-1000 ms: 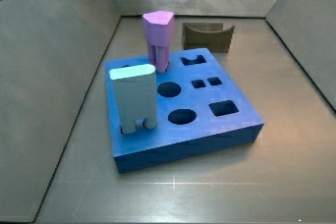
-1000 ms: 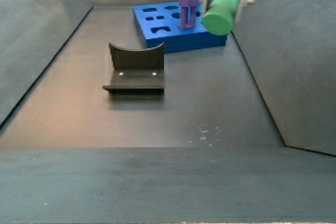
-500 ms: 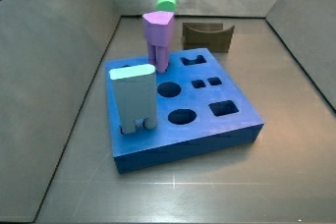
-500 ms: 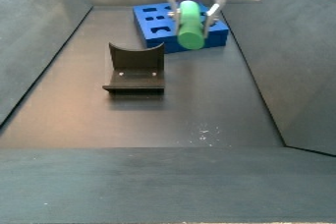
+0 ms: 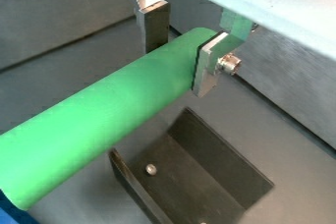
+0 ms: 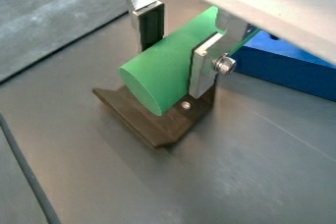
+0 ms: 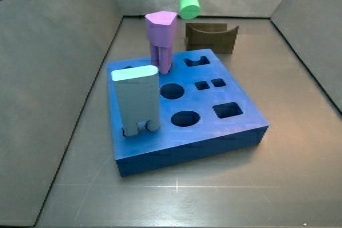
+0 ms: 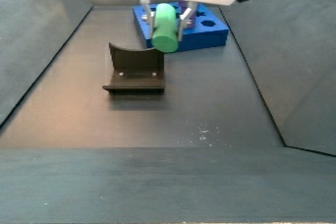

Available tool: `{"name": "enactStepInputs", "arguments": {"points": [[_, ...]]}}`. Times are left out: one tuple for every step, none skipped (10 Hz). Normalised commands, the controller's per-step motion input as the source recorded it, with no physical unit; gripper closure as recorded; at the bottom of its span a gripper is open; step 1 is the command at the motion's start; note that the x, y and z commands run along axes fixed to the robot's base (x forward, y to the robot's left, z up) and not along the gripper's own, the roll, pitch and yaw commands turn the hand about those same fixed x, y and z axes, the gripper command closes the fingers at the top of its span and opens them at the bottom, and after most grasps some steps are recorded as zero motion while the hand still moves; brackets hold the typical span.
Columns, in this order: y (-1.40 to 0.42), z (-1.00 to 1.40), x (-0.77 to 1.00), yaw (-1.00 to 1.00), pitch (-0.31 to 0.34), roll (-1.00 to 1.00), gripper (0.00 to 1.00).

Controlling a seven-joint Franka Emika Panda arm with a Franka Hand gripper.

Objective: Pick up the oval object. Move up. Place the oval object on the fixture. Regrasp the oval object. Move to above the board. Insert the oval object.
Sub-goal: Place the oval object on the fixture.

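Holding the oval object (image 5: pixel 118 120) sideways in my gripper (image 5: pixel 184 46) rn, plates clamped on its two flatter sides near one end, so most of the peg sticks out past the fingers (image 5: pixel 211 63). It's up in the air, touching nothing but me, w/ the fixture (image 5: pixel 197 179) right underneath in both wrist views. In a side view the green peg (image 8: pixel 164 26) hangs above and a bit to the side of the fixture (image 8: pixel 133 68), board (image 8: pixel 197 33) behind it.

Handling-wise, my guess: it's a rigid, smooth peg, prob light, looks like plastic. No flex or dent where the pads bite. Smooth sides + a grip way off-center means the long free end could droop or swivel between the pads if I jolt it, so slow moves imo. The oval section helps tho, the flat-ish faces give the pads something to sit on vs a round peg that'd roll.

Next bit as I read it: set it down in the fixture's curved notch (image 6: pixel 155 130) so it can't roll off, then let go and retake it for insertion. For that regrasp I'd grab near one end again but lined up along the peg, leaving plenty of length free below to go into the hole.

Board (image 7: pixel 187 107) already has the purple peg (image 7: pixel 160 38) and light-blue peg (image 7: pixel 134 97) standing in it.
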Motion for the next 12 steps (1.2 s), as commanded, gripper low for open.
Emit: {"name": "enactStepInputs", "arguments": {"points": [[0.02, 0.82, 0.99, 0.01, 0.285, -1.0, 1.0], [0.03, 0.79, 0.89, -0.01, 0.3, -1.0, 1.0], [0.05, 0.64, 0.78, -0.03, 0.302, -1.0, 1.0], [0.05, 0.36, 0.61, -0.04, 0.288, -1.0, 1.0], [0.05, 0.2, 0.52, -0.05, 0.284, -1.0, 1.0], [0.05, 0.04, 0.43, -0.06, 0.273, -1.0, 1.0], [0.05, 0.03, 0.35, -0.08, 0.277, -1.0, 1.0], [0.05, 0.03, 0.27, -0.11, 0.294, -1.0, 1.0], [0.05, 0.01, 0.24, -0.12, 0.293, -1.0, 1.0], [0.05, -0.01, 0.18, -0.15, 0.258, -0.89, 1.0], [0.05, 0.0, 0.14, -0.15, 0.212, -0.73, 1.0], [0.06, 0.0, 0.09, -0.15, 0.151, -0.52, 1.0]]}}
